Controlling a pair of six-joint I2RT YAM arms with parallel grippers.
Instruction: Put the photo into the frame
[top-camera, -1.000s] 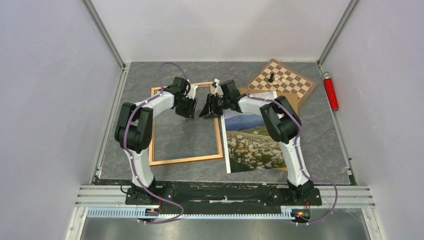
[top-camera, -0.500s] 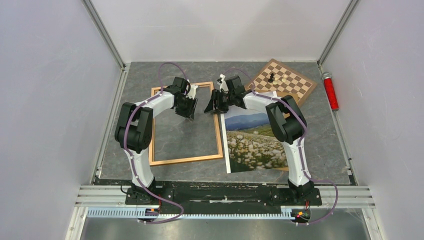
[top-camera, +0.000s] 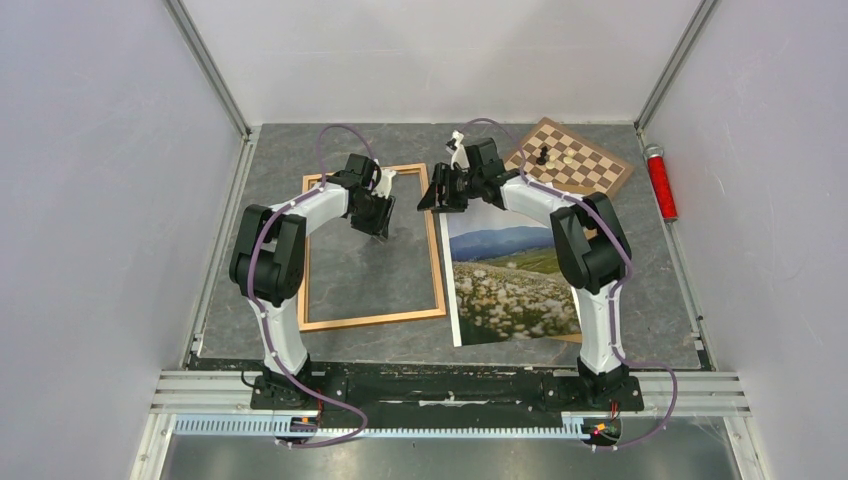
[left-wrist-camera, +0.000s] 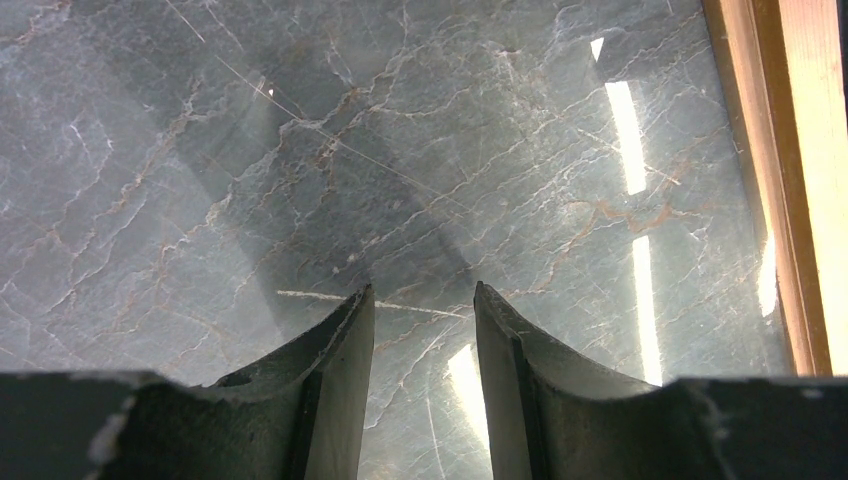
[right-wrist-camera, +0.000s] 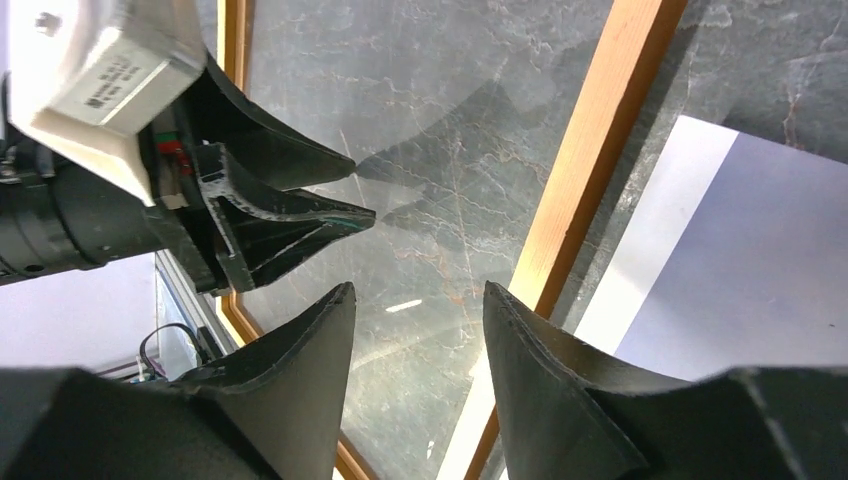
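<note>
Your left gripper (left-wrist-camera: 422, 295), right gripper (right-wrist-camera: 418, 292) both parted, empty | photo (right-wrist-camera: 720, 250) beside the right one, past frame (right-wrist-camera: 590, 150) rail | pinch its edge, lift level.

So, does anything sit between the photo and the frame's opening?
Only the two hands, hovering open over the far part of the thin light-brown wooden rectangular frame. The rectangular mountain-meadow paper photo lies right of it, nothing between them.

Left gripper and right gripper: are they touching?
Apart. The right wrist view shows a clear gap between the left gripper and the right gripper.
</note>
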